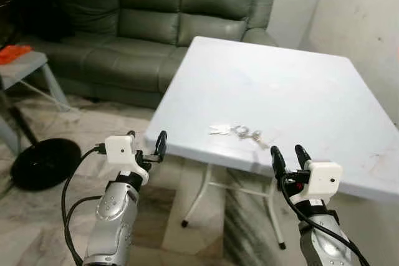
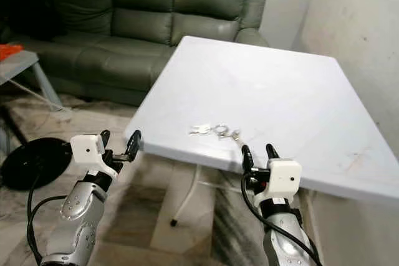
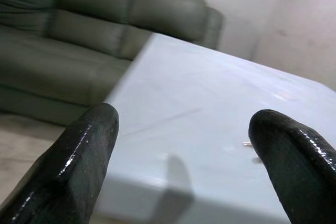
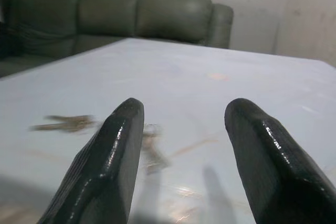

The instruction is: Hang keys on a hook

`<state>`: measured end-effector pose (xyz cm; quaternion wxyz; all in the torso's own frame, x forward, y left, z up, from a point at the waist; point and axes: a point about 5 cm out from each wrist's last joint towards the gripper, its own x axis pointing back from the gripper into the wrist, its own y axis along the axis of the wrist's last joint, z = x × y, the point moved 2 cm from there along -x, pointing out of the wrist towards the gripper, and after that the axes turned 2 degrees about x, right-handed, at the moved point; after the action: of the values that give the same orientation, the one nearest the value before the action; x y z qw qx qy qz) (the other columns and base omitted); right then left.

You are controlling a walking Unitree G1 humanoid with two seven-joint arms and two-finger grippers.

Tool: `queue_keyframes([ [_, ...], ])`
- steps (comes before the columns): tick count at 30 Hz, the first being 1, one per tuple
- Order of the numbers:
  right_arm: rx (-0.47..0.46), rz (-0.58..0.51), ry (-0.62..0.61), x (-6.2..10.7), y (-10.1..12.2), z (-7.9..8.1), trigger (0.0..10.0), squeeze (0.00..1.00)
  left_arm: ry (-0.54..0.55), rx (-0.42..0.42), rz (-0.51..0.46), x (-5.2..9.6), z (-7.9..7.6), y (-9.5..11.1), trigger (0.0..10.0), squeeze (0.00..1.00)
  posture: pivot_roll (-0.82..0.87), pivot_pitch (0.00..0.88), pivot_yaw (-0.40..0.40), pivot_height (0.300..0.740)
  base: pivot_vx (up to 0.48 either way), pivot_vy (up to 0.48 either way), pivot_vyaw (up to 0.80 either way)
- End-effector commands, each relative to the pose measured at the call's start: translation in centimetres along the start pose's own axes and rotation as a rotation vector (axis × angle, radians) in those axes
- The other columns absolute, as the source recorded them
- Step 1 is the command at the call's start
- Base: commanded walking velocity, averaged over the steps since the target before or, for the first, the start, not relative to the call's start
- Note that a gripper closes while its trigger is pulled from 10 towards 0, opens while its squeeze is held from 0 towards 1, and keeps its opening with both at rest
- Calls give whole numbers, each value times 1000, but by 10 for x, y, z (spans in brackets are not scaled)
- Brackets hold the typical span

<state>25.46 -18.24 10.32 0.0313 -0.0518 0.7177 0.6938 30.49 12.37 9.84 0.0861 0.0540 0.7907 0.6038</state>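
Keys (image 1: 240, 132) lie flat near front edge of white surface (image 1: 299, 85), not picked up yet. Our right hand (image 1: 290, 154) wide, just before them; left hand (image 1: 146, 143) wide, beside corner. Clumsy poke may push keys off edge, we think. We see no hook.

shiny metal keys (image 1: 240, 132) on a smooth white plastic-looking table (image 1: 299, 85); leather-like sofa (image 1: 143, 17).

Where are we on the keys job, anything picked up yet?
Nothing is done yet: the keys lie flat on the white table near its front edge. In hand: the right gripper is open, empty, at that edge just short of the keys; the left gripper is open off the table's corner. Left: grasp, lift, find a hook and hang them.
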Motion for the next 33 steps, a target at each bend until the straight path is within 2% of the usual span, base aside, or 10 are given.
queue_keyframes([
  [1,-15,-25,6,-3,6,4,10000,0,21,-20,-7,0,7,4,10000,0,-41,13,-70,740,458,0,0],
  [9,-18,-30,14,-4,7,5,10000,0,17,-20,-10,0,5,5,10000,0,-39,14,-74,740,440,0,0],
  [14,-47,-26,32,-4,7,7,10000,0,9,-17,-32,1,1,6,10000,0,-38,15,-76,740,0,0,0],
  [15,-49,-25,34,-4,6,7,10000,227,9,-18,-33,1,1,6,10000,0,-38,17,-77,740,0,0,0],
  [16,-48,-23,36,-4,6,7,10000,518,11,-16,-33,1,1,6,10000,0,-37,17,-78,740,0,0,0],
  [17,-48,-23,36,-4,6,7,10000,518,11,-16,-33,1,1,6,10000,0,-37,17,-78,740,0,0,0],
  [18,-48,-23,39,-4,6,7,10000,1000,11,-13,-34,1,1,6,10000,0,-37,17,-79,740,0,0,0],
  [29,-63,-51,86,-5,11,7,10000,1000,-7,-20,-27,3,-4,4,10000,0,-39,22,-84,740,0,0,0],
  [33,-43,-51,101,-6,12,6,10000,1000,-25,-25,-23,5,-8,1,10000,0,-40,23,-85,740,0,0,0],
])
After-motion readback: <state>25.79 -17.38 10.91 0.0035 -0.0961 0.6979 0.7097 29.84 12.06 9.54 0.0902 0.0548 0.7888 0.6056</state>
